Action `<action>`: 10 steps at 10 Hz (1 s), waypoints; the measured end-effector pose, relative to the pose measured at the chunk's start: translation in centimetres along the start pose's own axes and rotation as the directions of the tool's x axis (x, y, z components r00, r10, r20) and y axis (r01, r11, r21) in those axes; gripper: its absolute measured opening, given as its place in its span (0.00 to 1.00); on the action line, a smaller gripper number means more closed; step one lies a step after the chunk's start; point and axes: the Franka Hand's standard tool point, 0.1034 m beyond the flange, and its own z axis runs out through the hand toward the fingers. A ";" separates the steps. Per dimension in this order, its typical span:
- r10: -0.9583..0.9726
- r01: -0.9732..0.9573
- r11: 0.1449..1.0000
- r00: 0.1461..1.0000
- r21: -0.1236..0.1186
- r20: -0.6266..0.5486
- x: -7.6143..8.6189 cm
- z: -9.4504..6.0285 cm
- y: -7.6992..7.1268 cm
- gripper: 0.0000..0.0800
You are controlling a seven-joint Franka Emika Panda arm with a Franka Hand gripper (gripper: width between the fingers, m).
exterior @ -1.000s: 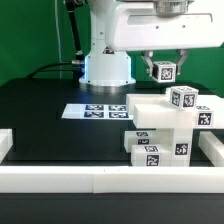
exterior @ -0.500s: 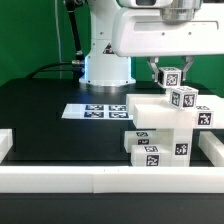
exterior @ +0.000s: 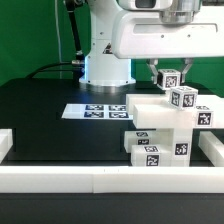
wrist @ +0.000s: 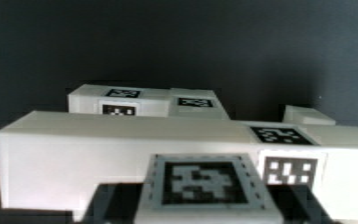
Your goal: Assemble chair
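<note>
With the gripper [exterior: 167, 76] clamped on a small tagged block [exterior: 169, 77] above the half-built chair [exterior: 165, 125], misalignment could jam it or topple the stack.

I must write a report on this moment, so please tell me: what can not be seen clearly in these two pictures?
- Exterior view: the end effector holds a tagged part; its fingers cover the part's sides.
- Exterior view: the lower chair parts are partly hidden by the front wall.
- Exterior view: the arm's top is cut off by the picture edge.
- Wrist view: the held part is blurred and cut off; the joints between parts cannot be told.
</note>
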 end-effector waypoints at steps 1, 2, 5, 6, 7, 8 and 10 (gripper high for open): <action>0.000 0.000 1.000 1.000 -0.002 -0.005 0.1 0.0 0.0 0.34; 0.000 0.000 1.000 1.000 -0.003 -0.010 0.2 0.0 0.0 0.34; -0.002 0.002 1.000 1.000 -0.006 -0.005 0.1 0.4 -0.1 0.34; -0.003 0.003 1.000 1.000 -0.008 -0.005 0.1 0.5 -0.1 0.34; -0.003 0.003 1.000 1.000 -0.010 -0.008 0.2 0.6 0.0 0.34; -0.003 0.003 1.000 1.000 -0.013 -0.008 0.2 0.8 0.1 0.34; -0.004 0.003 1.000 1.000 -0.017 -0.011 0.4 1.0 0.3 0.34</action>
